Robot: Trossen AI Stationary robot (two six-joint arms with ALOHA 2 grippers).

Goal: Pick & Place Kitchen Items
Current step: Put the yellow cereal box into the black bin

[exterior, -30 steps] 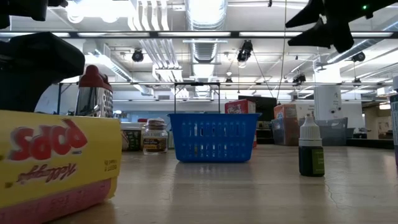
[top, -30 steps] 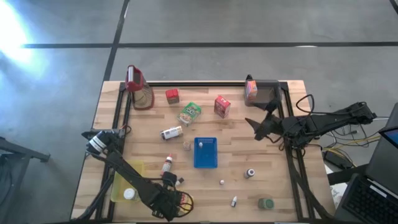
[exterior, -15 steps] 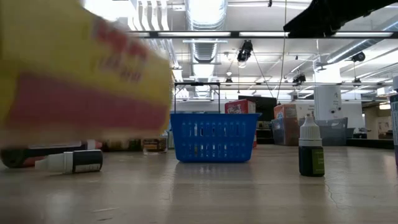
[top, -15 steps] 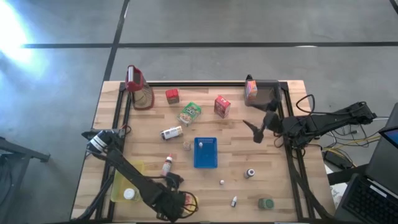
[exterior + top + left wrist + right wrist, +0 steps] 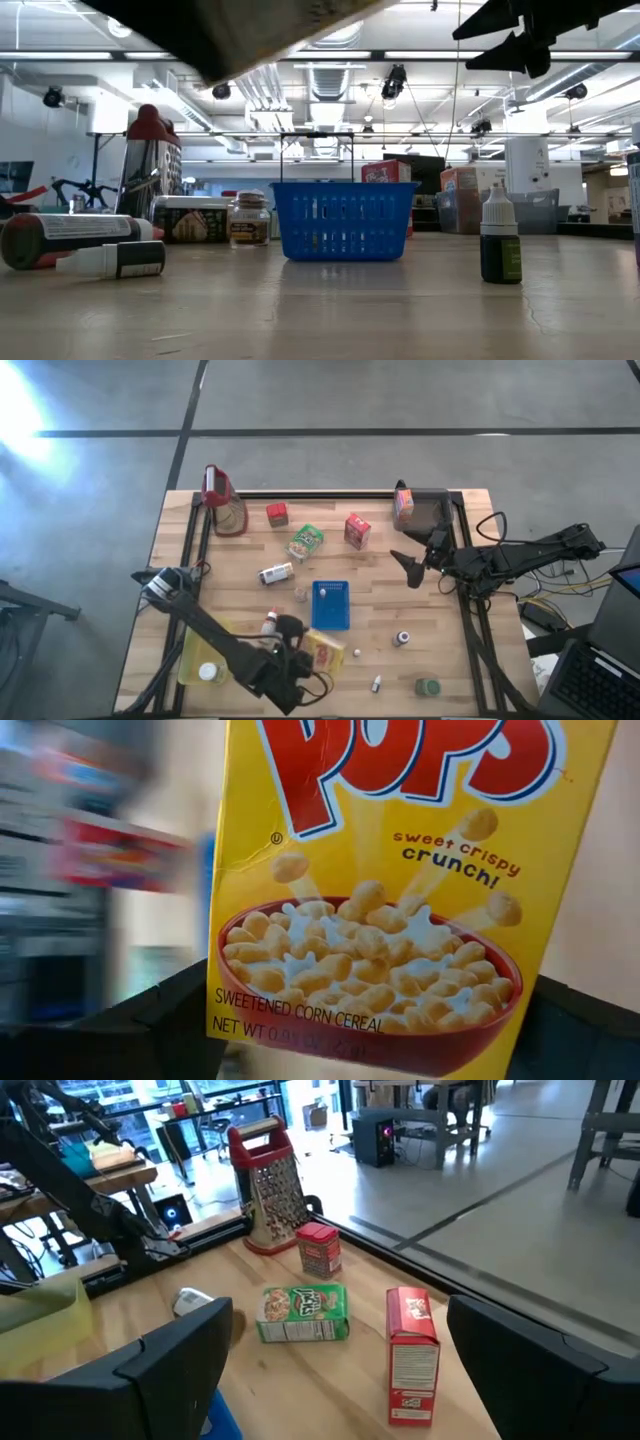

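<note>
A yellow Pops cereal carton (image 5: 326, 652) hangs over the near middle of the table, just short of the blue basket (image 5: 331, 605), with my left gripper (image 5: 306, 660) shut on it. The carton fills the left wrist view (image 5: 400, 890) and its underside shows at the top of the low view (image 5: 250, 25). My right gripper (image 5: 412, 565) hovers open at the table's right side, above and clear of everything. A green packet (image 5: 305, 542) and two red cartons (image 5: 357, 531) (image 5: 277, 514) lie on the far half. My left gripper pinches the carton between its two fingers (image 5: 165, 1025), which sit on the narrow side edges (image 5: 228, 1020) at the end with the net-weight print. The fingers come slanting down from the table's near left. The carton is lifted clear of the table, its printed face up.
A metal grater with a red top (image 5: 222, 502) stands at the far left corner, a dark bin (image 5: 432, 508) at the far right. Small bottles (image 5: 268, 625) (image 5: 403, 638) (image 5: 377, 682), a tin (image 5: 275, 573) and a green lid (image 5: 428, 686) are scattered about. A yellow tray (image 5: 195, 650) lies near left.
My left gripper has risen and gone toward the blue basket with the yellow carton, tipping up from pointing steeply down. The carton, which stood on the table near the front edge, is now lifted clear. My right gripper has rolled about its own axis in place.
</note>
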